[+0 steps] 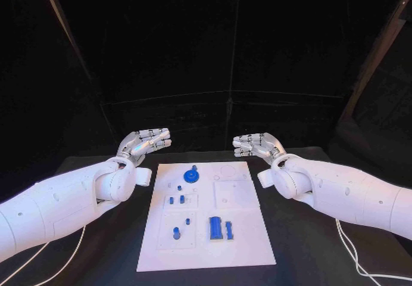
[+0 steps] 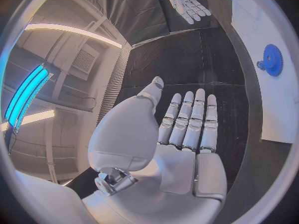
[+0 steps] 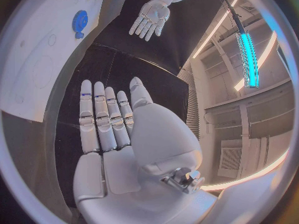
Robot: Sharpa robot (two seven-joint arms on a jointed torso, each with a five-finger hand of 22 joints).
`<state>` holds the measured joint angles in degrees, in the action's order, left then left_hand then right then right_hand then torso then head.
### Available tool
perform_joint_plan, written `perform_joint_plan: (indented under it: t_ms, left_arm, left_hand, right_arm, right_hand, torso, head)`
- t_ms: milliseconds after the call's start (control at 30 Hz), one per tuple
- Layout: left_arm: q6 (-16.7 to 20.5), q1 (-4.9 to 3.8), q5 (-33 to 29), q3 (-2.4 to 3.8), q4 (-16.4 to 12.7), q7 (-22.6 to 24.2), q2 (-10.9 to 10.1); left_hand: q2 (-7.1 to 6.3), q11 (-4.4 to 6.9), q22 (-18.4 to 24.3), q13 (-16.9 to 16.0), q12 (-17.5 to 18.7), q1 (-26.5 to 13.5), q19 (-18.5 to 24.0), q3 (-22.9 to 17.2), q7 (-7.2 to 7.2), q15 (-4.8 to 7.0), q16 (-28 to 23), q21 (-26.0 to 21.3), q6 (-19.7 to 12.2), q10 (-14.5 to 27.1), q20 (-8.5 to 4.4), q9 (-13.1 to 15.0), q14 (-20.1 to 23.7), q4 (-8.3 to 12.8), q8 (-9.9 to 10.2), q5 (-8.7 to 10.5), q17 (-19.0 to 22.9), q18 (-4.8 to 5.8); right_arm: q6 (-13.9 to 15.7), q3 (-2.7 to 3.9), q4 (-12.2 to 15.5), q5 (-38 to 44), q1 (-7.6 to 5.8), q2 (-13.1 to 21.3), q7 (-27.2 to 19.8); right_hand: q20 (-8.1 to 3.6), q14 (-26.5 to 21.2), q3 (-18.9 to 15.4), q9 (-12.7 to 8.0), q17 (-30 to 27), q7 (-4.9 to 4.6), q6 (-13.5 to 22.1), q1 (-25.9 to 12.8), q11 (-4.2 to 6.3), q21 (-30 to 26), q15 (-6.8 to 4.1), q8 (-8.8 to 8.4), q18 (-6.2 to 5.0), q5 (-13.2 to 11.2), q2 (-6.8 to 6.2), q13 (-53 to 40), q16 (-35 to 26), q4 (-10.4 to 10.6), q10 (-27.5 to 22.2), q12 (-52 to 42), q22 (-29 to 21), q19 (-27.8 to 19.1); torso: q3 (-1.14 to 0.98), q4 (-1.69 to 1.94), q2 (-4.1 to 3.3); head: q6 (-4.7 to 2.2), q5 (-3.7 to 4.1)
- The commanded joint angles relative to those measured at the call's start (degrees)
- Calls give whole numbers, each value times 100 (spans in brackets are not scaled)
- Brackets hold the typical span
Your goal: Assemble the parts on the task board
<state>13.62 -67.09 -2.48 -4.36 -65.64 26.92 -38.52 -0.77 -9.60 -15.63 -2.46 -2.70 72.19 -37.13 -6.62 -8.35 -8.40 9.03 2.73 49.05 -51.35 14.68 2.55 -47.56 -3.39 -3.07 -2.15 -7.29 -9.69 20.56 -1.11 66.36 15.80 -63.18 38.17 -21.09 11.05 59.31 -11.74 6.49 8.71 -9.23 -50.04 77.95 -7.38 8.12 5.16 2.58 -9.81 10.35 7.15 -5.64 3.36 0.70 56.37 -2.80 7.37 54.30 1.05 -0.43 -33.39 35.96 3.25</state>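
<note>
The task board (image 1: 206,214) lies flat on the black table (image 1: 103,262), its long axis running away from the robot. All places below are given relative to this board. The left hand (image 1: 144,143) hangs beyond the board's far left corner, off the plate; the right hand (image 1: 258,145) hangs beyond the far right corner, likewise off the plate. Both hands hold nothing, with the fingers extended side by side and not closed on any part. The blue gear (image 1: 192,175) sits near the board's far edge, left of the centre line, so the left hand is judged slightly nearer to it than the right. Small blue pegs (image 1: 180,199) stand in the middle of the board's left half. An upright blue block (image 1: 215,227) and a slimmer blue piece (image 1: 229,229) stand at the near middle, with another small peg (image 1: 176,233) to their left. Every part lies nearer the robot than either hand. Whether these parts already occupy their final seats cannot be determined from this moment.
</note>
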Motion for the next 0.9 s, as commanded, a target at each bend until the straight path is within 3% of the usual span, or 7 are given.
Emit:
perform_joint_plan:
  t_ms: [33,367,400,433,567,600,900]
  left_arm:
    - [98,14,18,15,-87,19,-24]
    - [1333,298,114,191,-1068,132,-272]
    - [1510,339,128,216,-1208,148,-307]
    - [1694,381,142,243,-1354,164,-344]
    - [2372,537,195,339,-1893,226,-480]
    - [2490,564,204,356,-1987,237,-504]
    - [3045,691,247,435,-2428,287,-616]
  left_hand:
    - [77,296,482,246,270,-2228,1145,202,257,260,-279,-273,-1514,1585,-452,-255,1468,339,307,215,226,292]
    - [77,533,866,246,270,-4002,2057,662,835,840,-501,-273,-2717,2846,-814,-255,2635,339,307,215,729,476]
    - [77,550,894,246,270,-4128,2123,662,835,840,-903,-273,-2803,2935,-839,-255,2716,339,307,215,729,504]
    - [77,960,911,246,270,-4212,2165,662,835,840,-903,-273,-2860,2996,-856,-255,2772,339,307,215,729,505]
    - [77,960,1019,246,270,-4704,2419,662,835,840,-903,-273,-3198,3345,-955,-255,3100,339,307,215,729,567]
    - [77,960,1041,246,270,-4808,2471,662,835,840,-903,-273,-3266,3421,-978,-255,3168,339,307,215,729,969]
    - [77,960,1563,246,270,-5540,2855,662,835,840,-903,-273,-3764,3941,-1468,-255,3650,339,307,215,729,969]
  right_arm:
    - [133,7,105,-38,7,38,-18]
    - [1340,63,1329,-875,167,372,-481]
    - [1484,70,1475,-975,186,411,-536]
    - [1621,76,1614,-1070,205,449,-588]
    - [2087,98,2087,-1393,266,578,-767]
    - [2159,101,2160,-1443,276,598,-794]
    - [2356,111,2360,-1580,302,652,-870]
  right_hand:
    - [-341,-1829,364,-201,-269,284,1543,-2404,227,-250,-516,-258,294,-318,-220,564,-336,-70,-1738,280,-228,-1674]
    - [-607,-3260,646,-649,-871,506,2749,-4282,738,-812,-516,-258,456,-569,-715,564,-336,-70,-3098,280,-737,-2982]
    - [-625,-3361,664,-649,-871,923,2835,-4416,738,-812,-516,-258,512,-585,-715,564,-336,-70,-3194,280,-737,-3076]
    - [-640,-3441,683,-649,-871,923,2904,-4522,738,-812,-516,-258,517,-600,-715,564,-336,-70,-3271,280,-737,-3151]
    - [-1105,-3836,752,-649,-871,923,3235,-5040,738,-812,-516,-258,553,-1035,-715,564,-336,-70,-3647,280,-737,-3511]
    - [-1105,-3915,772,-649,-871,923,3304,-5144,738,-812,-516,-258,580,-1035,-715,564,-336,-70,-3723,280,-737,-3581]
    - [-1105,-4514,1174,-649,-871,923,3808,-5933,738,-812,-516,-258,981,-1035,-715,564,-336,-70,-4290,280,-737,-4135]
  torso:
    - [-16,5,36]
    - [-105,43,221]
    - [-105,43,221]
    - [-105,43,221]
    - [-105,43,221]
    - [-105,43,221]
    - [-105,43,221]
  head:
    - [-20,-50]
    - [-158,-325]
    - [-158,-325]
    - [-158,-325]
    - [-158,-325]
    - [-158,-325]
    - [-158,-325]
